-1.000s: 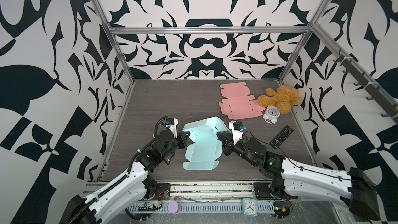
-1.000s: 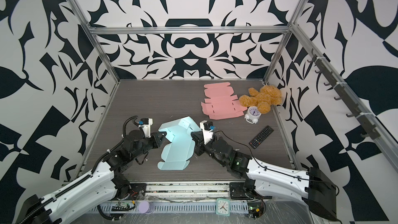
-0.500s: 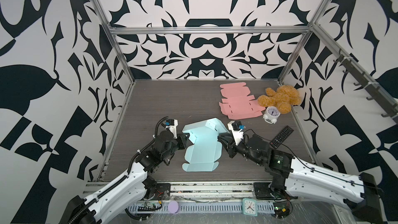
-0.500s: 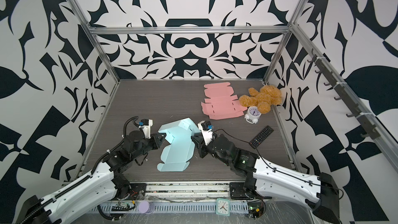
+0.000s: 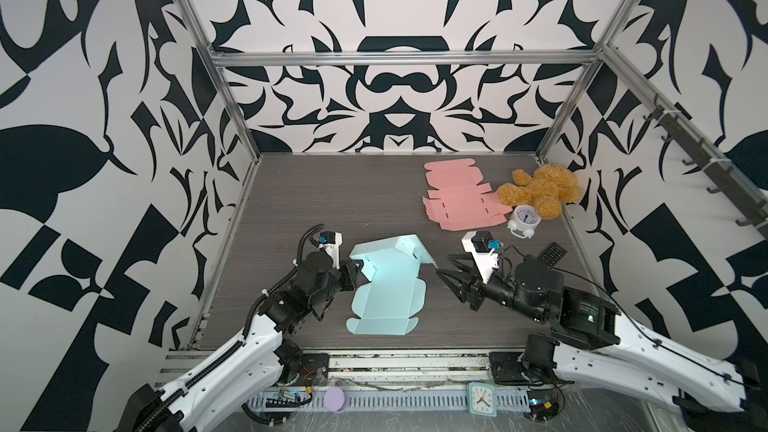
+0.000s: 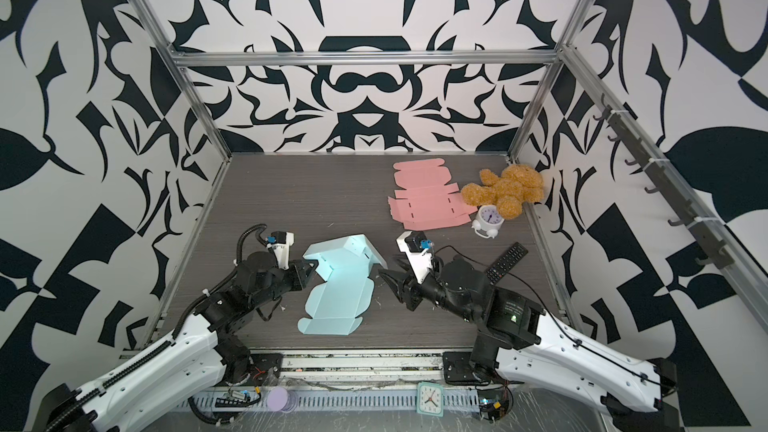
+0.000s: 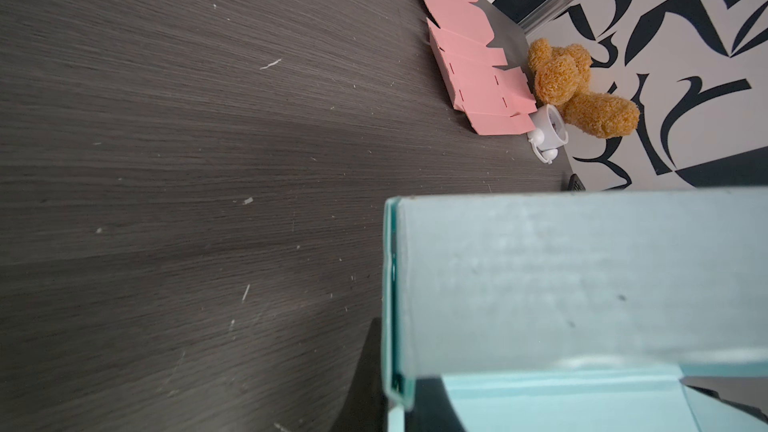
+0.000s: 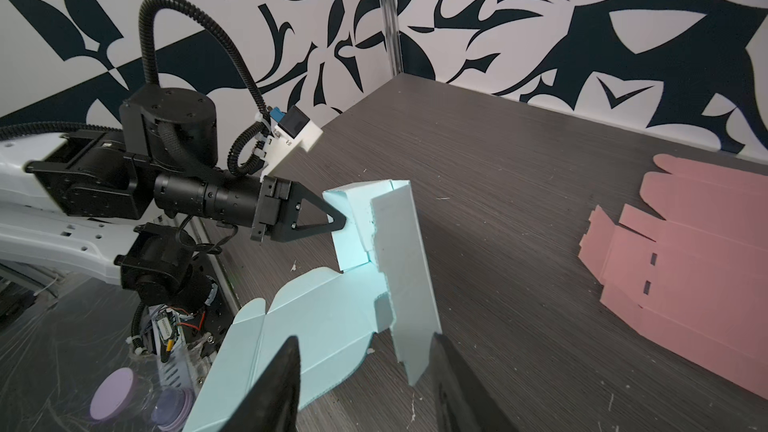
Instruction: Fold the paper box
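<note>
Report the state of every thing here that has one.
blue paper box: partly folded, far end raised, near end flat.
pink paper box: unfolded, flat.
left gripper: shut on the blue paper box's raised part.
right gripper: open, holding nothing.
teddy bear: lying down.

Robot lab cell: black-and-white patterned walls, aluminium frame, two bench-mounted arms.

No text, brand or number is showing clearly enough to read. The black housing on the right arm is carrying a faint line of pale print above a small green light, too small to make out. The white alarm clock and the teal square clock are showing hands, but any numerals are too small to tell. The remote control is showing only unreadable keys.
</note>
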Controlling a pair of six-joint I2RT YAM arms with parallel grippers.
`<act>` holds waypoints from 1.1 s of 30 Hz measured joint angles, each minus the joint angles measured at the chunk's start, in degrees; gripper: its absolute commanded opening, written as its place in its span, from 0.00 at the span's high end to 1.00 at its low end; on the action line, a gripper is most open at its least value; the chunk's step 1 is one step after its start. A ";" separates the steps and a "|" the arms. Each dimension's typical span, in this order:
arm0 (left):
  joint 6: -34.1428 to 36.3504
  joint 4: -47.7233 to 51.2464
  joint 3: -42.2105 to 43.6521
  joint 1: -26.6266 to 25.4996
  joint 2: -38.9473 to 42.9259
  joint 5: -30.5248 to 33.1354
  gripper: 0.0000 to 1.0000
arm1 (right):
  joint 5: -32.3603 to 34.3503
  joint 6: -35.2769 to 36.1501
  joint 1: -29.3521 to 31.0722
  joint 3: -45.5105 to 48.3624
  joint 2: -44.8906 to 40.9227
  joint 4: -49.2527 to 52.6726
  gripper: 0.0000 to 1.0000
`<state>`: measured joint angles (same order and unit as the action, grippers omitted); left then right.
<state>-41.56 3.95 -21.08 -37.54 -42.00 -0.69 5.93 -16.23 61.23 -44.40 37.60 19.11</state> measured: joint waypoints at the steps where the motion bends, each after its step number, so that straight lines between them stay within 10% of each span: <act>1: 0.09 0.24 -0.13 0.04 0.00 -0.39 1.00 | 0.02 0.04 -0.22 -0.33 0.33 0.35 0.44; 33: 4.09 2.91 -0.44 0.09 -0.55 -5.62 1.00 | -19.78 1.79 -11.30 2.58 12.50 -4.04 0.71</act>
<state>-37.47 6.85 -21.52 -37.45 -42.54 -6.31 -13.85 -14.44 49.93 -41.82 50.11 15.07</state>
